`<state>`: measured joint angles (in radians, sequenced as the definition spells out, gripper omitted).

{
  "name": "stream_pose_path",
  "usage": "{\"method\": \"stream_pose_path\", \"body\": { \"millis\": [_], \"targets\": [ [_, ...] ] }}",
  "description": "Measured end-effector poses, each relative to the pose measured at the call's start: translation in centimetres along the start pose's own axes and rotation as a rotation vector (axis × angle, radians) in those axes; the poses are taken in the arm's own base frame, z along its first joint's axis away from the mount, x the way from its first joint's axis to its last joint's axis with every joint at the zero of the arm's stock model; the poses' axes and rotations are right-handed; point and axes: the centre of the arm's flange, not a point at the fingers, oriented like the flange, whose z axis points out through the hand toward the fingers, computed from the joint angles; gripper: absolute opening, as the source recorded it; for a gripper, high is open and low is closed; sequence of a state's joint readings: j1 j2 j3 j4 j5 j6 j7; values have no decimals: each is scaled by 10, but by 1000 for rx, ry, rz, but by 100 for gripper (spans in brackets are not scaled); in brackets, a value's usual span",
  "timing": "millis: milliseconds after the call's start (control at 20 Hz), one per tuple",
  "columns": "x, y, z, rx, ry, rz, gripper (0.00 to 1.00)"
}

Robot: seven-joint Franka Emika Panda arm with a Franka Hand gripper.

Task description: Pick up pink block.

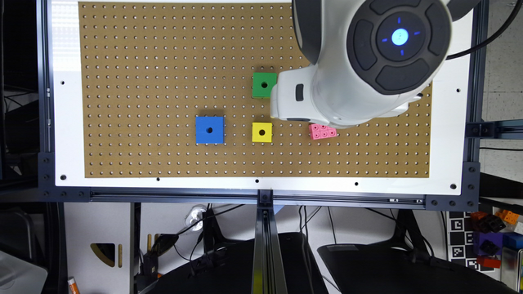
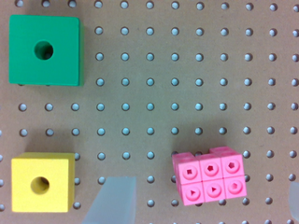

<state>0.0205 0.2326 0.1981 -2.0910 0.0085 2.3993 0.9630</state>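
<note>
- I am in the approach step: my pincer (image 2: pixel 201 205) hangs above the table (image 1: pixel 135 61), prongs spread apart, clamped on nothing.
- The pink block (image 2: pixel 209 177) lies flat on the pegboard, between my prongs in the wrist view, slightly skewed to the hole rows.
- In the exterior view it sits just below my arm, near the yellow cube (image 1: pixel 262 132).
- Next, I judge, I must turn to match its skew, centre, then descend.
- The block is glossy plastic, six round studs; the green cube (image 2: pixel 45 50) is matt with one hole.
</note>
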Motion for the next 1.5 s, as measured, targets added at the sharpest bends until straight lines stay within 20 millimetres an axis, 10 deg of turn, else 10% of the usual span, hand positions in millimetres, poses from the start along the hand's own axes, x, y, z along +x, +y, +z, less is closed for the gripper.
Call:
{"method": "stream_pose_path", "body": {
  "millis": [550, 1150, 1500],
  "targets": [
    [-15, -11, 0, 6, -7, 1, 100],
    [-11, -11, 93, -14, -48, 1, 100],
    [-9, -15, 94, -7, -46, -1, 100]
  ]
}}
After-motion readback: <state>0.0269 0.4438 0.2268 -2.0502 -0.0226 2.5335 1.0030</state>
